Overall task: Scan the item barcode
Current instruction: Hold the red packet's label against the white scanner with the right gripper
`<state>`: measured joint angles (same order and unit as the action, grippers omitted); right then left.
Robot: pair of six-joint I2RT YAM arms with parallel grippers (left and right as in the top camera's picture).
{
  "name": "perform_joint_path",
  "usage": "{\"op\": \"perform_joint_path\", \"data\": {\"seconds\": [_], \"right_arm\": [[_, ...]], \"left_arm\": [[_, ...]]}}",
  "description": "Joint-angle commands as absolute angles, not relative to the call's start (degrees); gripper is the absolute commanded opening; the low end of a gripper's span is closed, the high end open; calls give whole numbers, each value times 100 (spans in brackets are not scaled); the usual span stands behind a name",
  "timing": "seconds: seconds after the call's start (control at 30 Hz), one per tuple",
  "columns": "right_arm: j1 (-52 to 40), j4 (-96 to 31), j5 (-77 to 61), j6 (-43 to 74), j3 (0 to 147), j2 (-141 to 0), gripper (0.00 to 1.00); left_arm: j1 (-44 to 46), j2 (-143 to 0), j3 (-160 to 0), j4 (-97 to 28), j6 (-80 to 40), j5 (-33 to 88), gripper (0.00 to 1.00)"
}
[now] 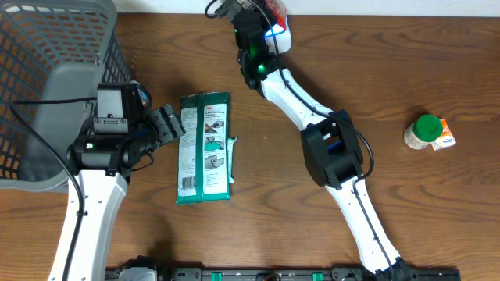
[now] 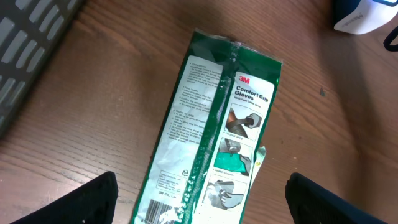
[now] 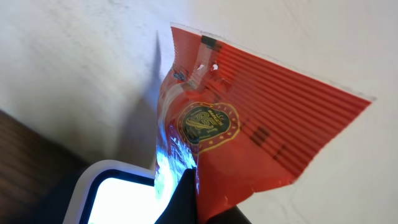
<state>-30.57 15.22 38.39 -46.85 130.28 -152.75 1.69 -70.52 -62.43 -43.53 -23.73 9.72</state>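
Pinching the red packet (image 3: 249,124) by its lower edge, right hand (image 3: 198,205) clamped over the lit scanner (image 3: 118,199) at upper centre; film looks light, floppy, slippery; left hand (image 1: 169,125) spread apart beside glove pack (image 1: 205,148).

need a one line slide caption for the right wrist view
Right gripper shut on a red striped packet, over the lit window of the barcode scanner.

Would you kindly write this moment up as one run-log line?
right hand: shut on red packet over lit scanner | left hand: open above glove pack on table
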Motion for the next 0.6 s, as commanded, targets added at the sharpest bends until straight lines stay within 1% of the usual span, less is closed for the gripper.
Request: {"op": "perform_joint_path", "data": {"seconds": [0.0, 0.37, 0.57], "right_arm": [[-3009, 1468, 4064, -3951, 13157, -15262, 1], [-3009, 1341, 4110, -3076, 13157, -15264, 1], [-2987, 1520, 4676, -2617, 13157, -15257, 1]], "left_arm": [[152, -7074, -6287, -4368, -2318, 937, 87], [152, -7074, -6287, -4368, -2318, 937, 87], [152, -7074, -6287, -4368, -2318, 937, 87]]}}
